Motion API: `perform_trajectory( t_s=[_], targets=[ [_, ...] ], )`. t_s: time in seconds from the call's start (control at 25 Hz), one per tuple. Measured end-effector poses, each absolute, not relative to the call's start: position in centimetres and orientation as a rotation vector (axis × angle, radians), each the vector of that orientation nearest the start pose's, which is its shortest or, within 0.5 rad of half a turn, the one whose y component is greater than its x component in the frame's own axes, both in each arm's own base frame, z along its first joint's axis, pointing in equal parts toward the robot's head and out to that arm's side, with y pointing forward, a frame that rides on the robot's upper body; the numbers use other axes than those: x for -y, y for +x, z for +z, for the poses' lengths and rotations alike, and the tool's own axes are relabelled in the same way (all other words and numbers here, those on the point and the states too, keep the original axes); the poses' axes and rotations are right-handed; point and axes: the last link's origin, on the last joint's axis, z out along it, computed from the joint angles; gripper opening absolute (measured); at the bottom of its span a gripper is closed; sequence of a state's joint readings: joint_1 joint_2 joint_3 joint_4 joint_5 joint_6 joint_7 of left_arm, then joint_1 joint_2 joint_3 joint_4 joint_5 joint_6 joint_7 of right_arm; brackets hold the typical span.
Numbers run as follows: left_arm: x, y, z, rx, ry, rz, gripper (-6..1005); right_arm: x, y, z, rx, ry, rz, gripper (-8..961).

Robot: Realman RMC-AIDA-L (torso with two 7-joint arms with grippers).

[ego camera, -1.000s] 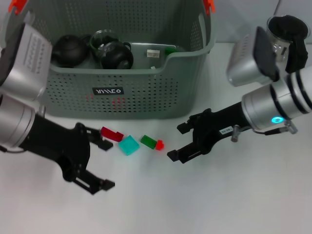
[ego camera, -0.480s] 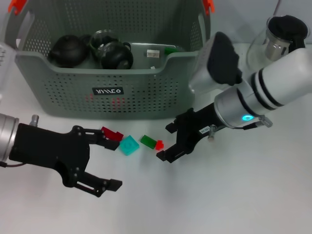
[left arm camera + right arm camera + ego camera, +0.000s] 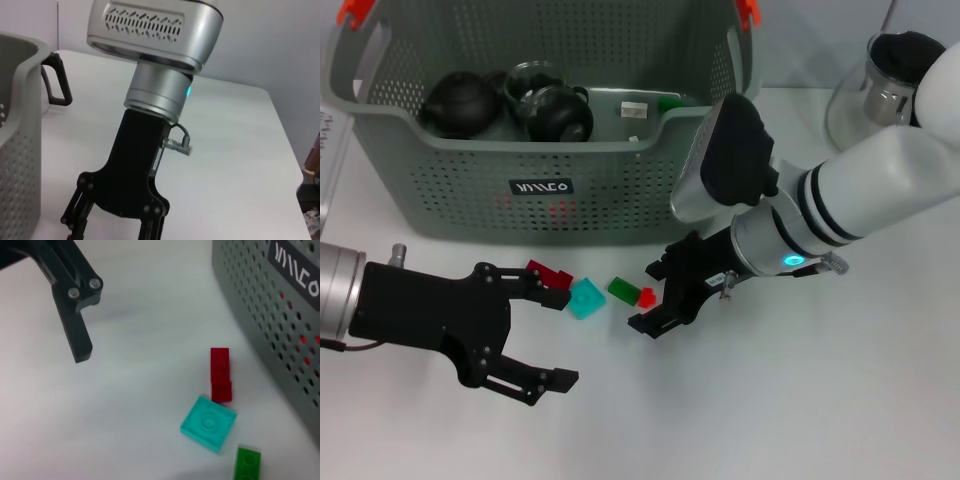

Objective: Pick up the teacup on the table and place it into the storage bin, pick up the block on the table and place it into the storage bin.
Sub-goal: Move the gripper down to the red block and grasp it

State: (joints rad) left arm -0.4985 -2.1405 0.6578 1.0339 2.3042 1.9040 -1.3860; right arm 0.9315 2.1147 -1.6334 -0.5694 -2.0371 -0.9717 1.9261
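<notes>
Grippers beside the little blocks

Blocks lie in a row on the white worktop point(image 3: 800, 400), at 6 o'clock from the storage bin point(image 3: 550, 160). From 9 o'clock to 3 o'clock they are a dark red block point(image 3: 549, 273), a teal block point(image 3: 585, 298), a green block point(image 3: 621, 289) and a small red block point(image 3: 646, 296).

The right gripper point(image 3: 658, 297) sits low, just at 3 o'clock of the small red block. Its fingers are spread apart and hold nothing.

The left gripper point(image 3: 538, 335) sits at 7 o'clock of the teal block. Its fingers are spread wide and hold nothing.

Inside the bin are 2 dark round teapots point(image 3: 460, 103) and a glass cup point(image 3: 530, 78). A glass teapot point(image 3: 880, 90) stands at 3 o'clock of the bin.
</notes>
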Motion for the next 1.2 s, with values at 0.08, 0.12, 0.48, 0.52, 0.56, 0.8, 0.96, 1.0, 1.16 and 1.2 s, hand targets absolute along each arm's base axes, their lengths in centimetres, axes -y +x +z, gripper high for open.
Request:
perform_trajectory(
  t_s=[0.08,0.12,0.48,0.52,0.56,0.8,0.96,1.0,1.16,1.2],
  targets=[
    [-29.2,-24.9,2.5,0.338,-3.044,-0.387,933,-38.0,15.3,-13.2,-0.357,-2.959,-0.223,812],
    [-29.2,-24.9,2.5,0.338,-3.044,-0.388,933,-38.0,15.3,-13.3,-0.359,-2.954,-0.227,796],
    [-29.2,-25.0,2.2,0.350,-3.039,-0.394,932,-38.2,15.6,-13.7,-0.364,-2.919,-0.226,653],
    [-29.2,-25.0,2.2,0.349,-3.040,-0.395,932,-38.2,15.6,-13.7,-0.365,-2.919,-0.223,635],
    [-29.2,-25.0,2.2,0.349,-3.039,-0.394,932,-38.2,15.6,-13.7,-0.364,-2.918,-0.223,617],
    [-29.2,-25.0,2.2,0.339,-3.037,-0.393,932,-38.1,15.7,-14.1,-0.347,-2.907,-0.230,546],
    [-29.3,-25.0,2.0,0.344,-3.035,-0.398,932,-38.1,15.8,-14.3,-0.348,-2.897,-0.229,525],
    [-29.3,-25.0,2.0,0.345,-3.035,-0.399,932,-38.2,15.9,-14.3,-0.348,-2.894,-0.230,502],
    [-29.3,-25.0,1.9,0.345,-3.037,-0.403,932,-38.2,15.9,-14.3,-0.348,-2.892,-0.232,417],
    [-29.3,-25.0,1.9,0.344,-3.037,-0.404,932,-38.1,15.9,-14.3,-0.349,-2.893,-0.232,399]
  ],
)
